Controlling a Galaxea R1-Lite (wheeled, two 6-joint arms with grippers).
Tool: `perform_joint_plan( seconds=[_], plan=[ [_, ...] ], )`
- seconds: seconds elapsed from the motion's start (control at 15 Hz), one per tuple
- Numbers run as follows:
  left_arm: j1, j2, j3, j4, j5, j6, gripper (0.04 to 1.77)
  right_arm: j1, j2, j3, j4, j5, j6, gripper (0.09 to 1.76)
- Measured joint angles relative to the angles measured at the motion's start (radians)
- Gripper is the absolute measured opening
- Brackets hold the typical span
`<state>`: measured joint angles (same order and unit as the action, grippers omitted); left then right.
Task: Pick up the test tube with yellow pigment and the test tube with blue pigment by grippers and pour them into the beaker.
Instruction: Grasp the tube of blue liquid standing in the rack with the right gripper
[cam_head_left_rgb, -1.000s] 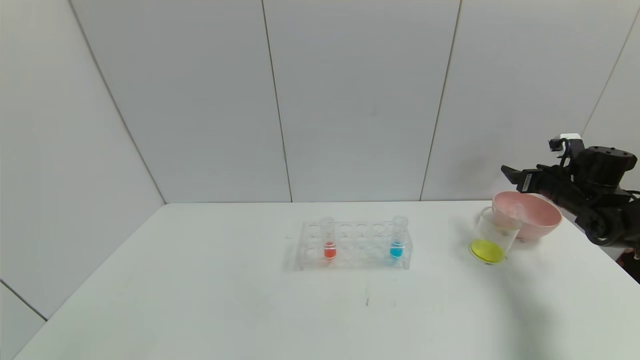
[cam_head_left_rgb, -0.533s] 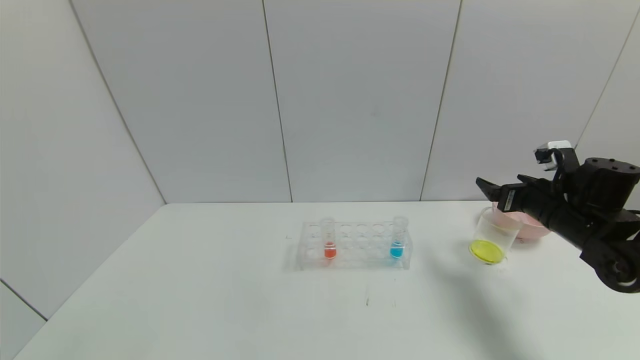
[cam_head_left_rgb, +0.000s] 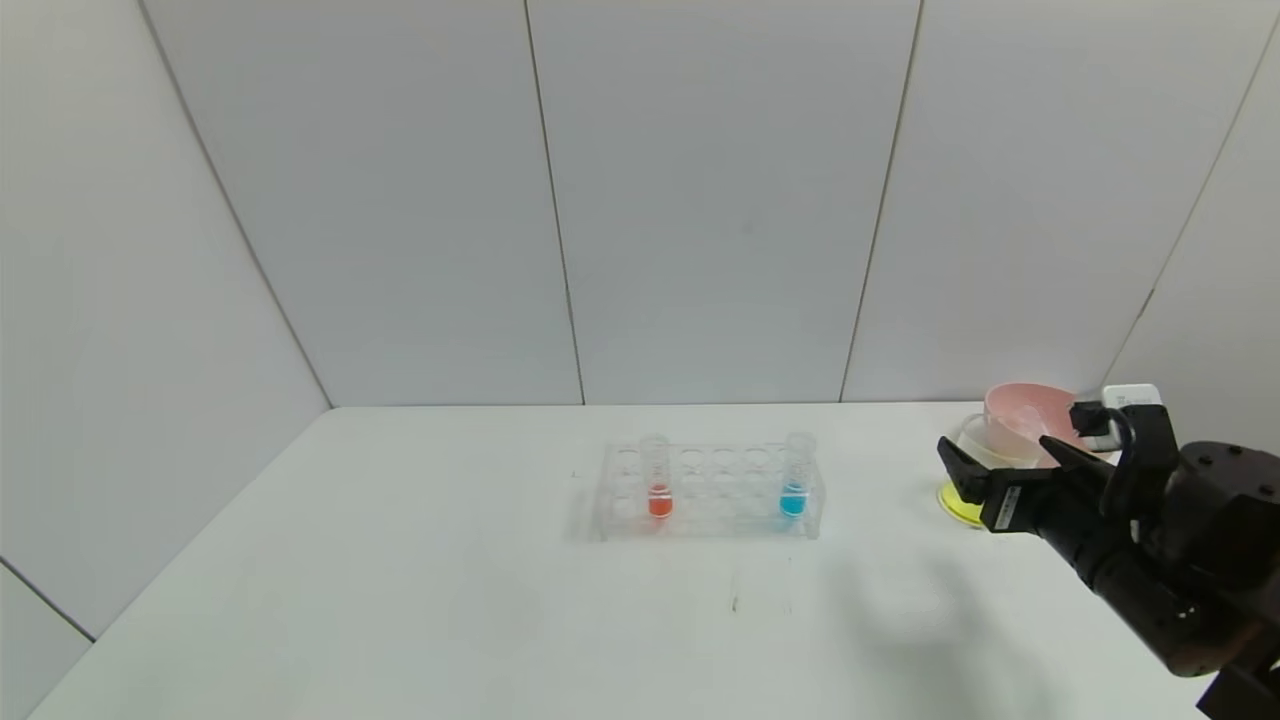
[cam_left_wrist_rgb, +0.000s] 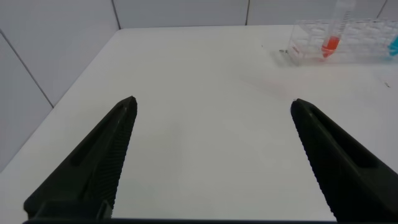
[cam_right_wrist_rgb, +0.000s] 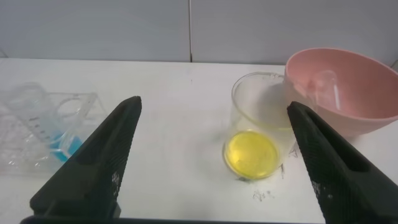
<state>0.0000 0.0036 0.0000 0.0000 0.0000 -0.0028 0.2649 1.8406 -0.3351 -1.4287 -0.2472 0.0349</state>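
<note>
The beaker (cam_right_wrist_rgb: 258, 124) stands on the white table with yellow liquid in its bottom; in the head view (cam_head_left_rgb: 960, 503) my right gripper partly hides it. My right gripper (cam_head_left_rgb: 993, 445) (cam_right_wrist_rgb: 214, 103) is open and empty, well above the table on the near side of the beaker. The tube with blue pigment (cam_head_left_rgb: 794, 478) (cam_right_wrist_rgb: 67, 147) stands upright at the right end of the clear rack (cam_head_left_rgb: 710, 515). No tube holding yellow liquid shows; a clear empty tube (cam_right_wrist_rgb: 328, 87) lies in the pink bowl. My left gripper (cam_left_wrist_rgb: 212, 102) is open and empty over the left of the table.
A tube with red-orange liquid (cam_head_left_rgb: 657, 478) (cam_left_wrist_rgb: 333, 34) stands at the rack's left end. The pink bowl (cam_head_left_rgb: 1010, 405) (cam_right_wrist_rgb: 367, 118) sits right behind the beaker, near the table's far right corner. Walls close the back and sides.
My right gripper has come from near the pink bowl, moving left and nearer, and now is in front of the beaker. Beaker, rack and tubes have not moved.
</note>
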Motion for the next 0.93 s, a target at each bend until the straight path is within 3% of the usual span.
perform_joint_plan(
  seconds=[0.2,0.47,0.73,0.93],
  plan=[
    [-0.001,0.0,0.0,0.0,0.0,0.0,1.76,0.132,-0.001,0.089,-0.06,-0.13,0.035,1.69],
    [-0.001,0.0,0.0,0.0,0.0,0.0,1.76,0.327,0.037,0.113,-0.088,-0.347,0.073,1.7],
    [0.0,0.0,0.0,0.0,0.0,0.0,1.76,0.494,0.133,0.067,-0.14,-0.466,0.08,1.7],
    [-0.001,0.0,0.0,0.0,0.0,0.0,1.76,0.55,0.196,-0.005,-0.142,-0.498,0.078,1.7]
  ],
)
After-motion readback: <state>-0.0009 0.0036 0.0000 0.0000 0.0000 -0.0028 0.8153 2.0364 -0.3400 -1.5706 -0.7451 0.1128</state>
